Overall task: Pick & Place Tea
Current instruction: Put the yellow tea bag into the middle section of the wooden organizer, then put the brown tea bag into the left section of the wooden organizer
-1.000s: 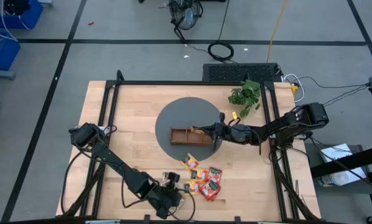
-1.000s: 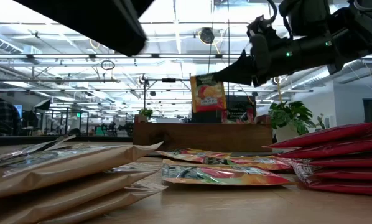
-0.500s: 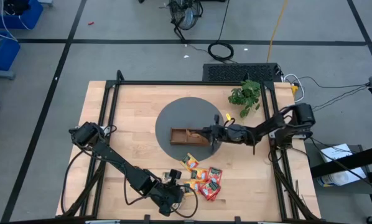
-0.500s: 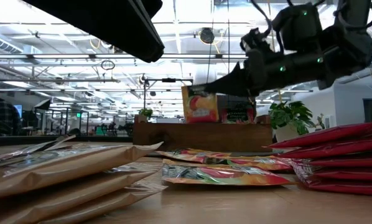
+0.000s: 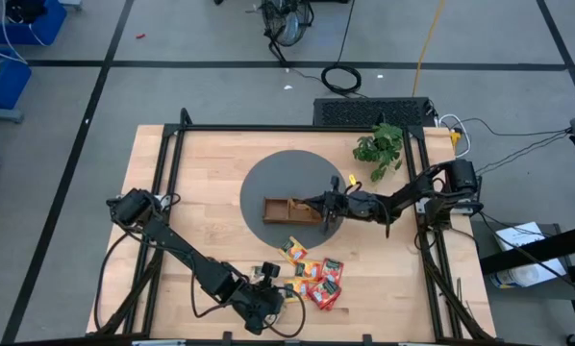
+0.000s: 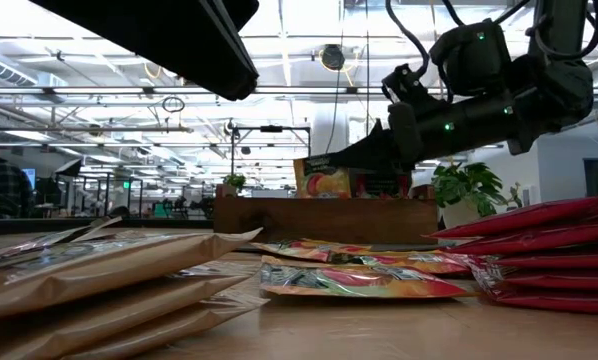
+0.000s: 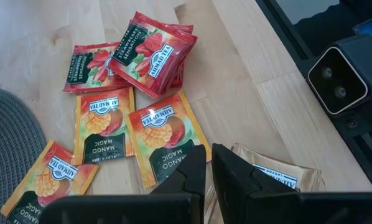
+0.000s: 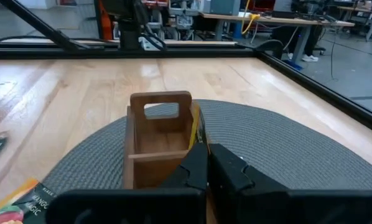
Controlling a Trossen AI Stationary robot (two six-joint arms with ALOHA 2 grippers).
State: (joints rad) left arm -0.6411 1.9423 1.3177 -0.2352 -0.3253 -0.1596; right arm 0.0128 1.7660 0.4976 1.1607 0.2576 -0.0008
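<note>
My right gripper (image 5: 318, 204) reaches in from the table's right over the brown wooden tray (image 5: 289, 210) on the round grey mat (image 5: 286, 171), shut on an orange-yellow tea sachet (image 6: 322, 182). Loose tea sachets lie near the front edge: orange ones (image 7: 167, 134) and a red stack (image 7: 150, 53), with gold ones (image 7: 279, 175) beside them. My left gripper (image 5: 280, 291) hovers over these near the table's near edge. Its fingers (image 7: 189, 177) are shut, with nothing between them. My right gripper pinches the orange-yellow sachet between its two fingers near its upper right corner (image 6: 347, 172). The fingers come nearly level from the table's right. The sachet stands upright, seen edge-on (image 8: 197, 127), its lower part down behind the wall of the tray's right end compartment.
A green leafy plant (image 5: 379, 149) stands at the back right. Black frame rails (image 5: 172, 183) run along the table's edges. A low camera block (image 7: 341, 81) sits at the near edge, close to the left gripper. Bare wood lies left of the mat.
My right gripper has sunk toward the tray and shifted a little toward the table's left, staying shut. The orange-yellow sachet has come down with it, from clear above the tray wall to partly behind it.
</note>
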